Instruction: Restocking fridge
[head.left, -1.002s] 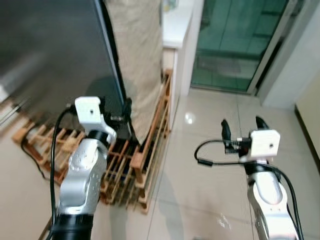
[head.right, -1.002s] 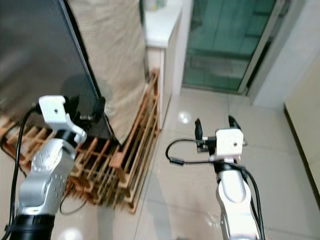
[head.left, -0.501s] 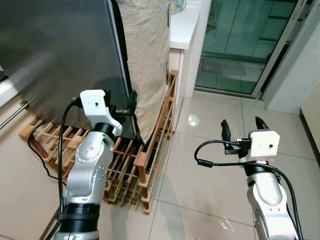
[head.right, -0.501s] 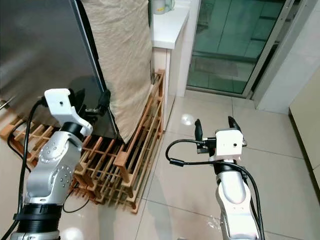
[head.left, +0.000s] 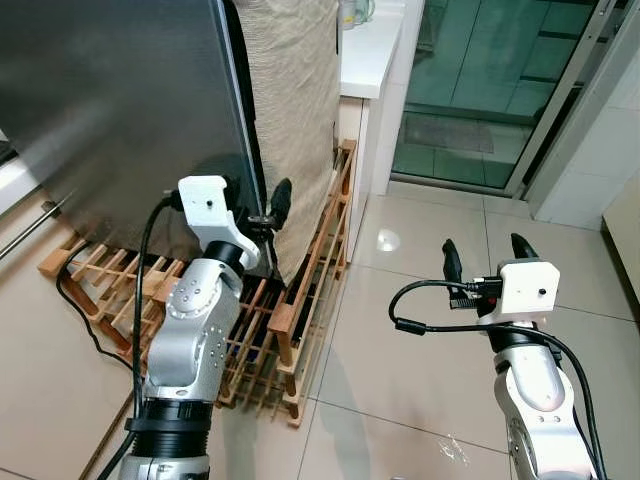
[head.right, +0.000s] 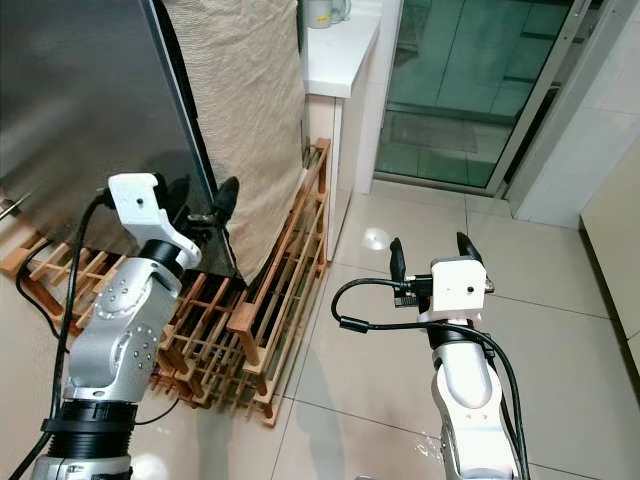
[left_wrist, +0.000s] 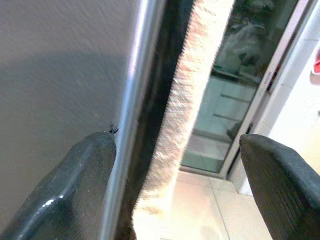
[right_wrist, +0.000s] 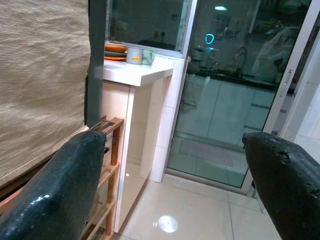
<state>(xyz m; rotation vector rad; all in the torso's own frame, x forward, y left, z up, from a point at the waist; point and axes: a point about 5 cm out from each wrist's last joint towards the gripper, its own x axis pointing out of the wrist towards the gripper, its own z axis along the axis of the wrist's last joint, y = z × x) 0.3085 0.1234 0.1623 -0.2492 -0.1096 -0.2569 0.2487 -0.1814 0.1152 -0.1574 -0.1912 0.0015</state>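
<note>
Dark grey steel fridge door (head.left: 110, 110), 11 o'clock: shut. Left gripper (head.left: 262, 205) spread, 2 fingers straddling door's edge, likely to pull it open. Right gripper (head.left: 484, 260), 4 o'clock: spread, empty, above tiled floor (head.left: 400, 350).

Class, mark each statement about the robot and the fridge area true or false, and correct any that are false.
1. The left end effector is open, with the edge of the steel fridge door between its fingers. True.
2. The right end effector grips a bottle. False: it is open and holds nothing, raised over the tiled floor.
3. The fridge door is wide open, with the shelves visible. False: the door looks closed or nearly so, and no shelves can be seen.
4. A wooden rack lies on the floor at the foot of the fridge. True.
5. A beige woven cloth hangs beside the fridge door. True.
6. The glass door is at the robot's left. False: it is ahead, to its right.
</note>
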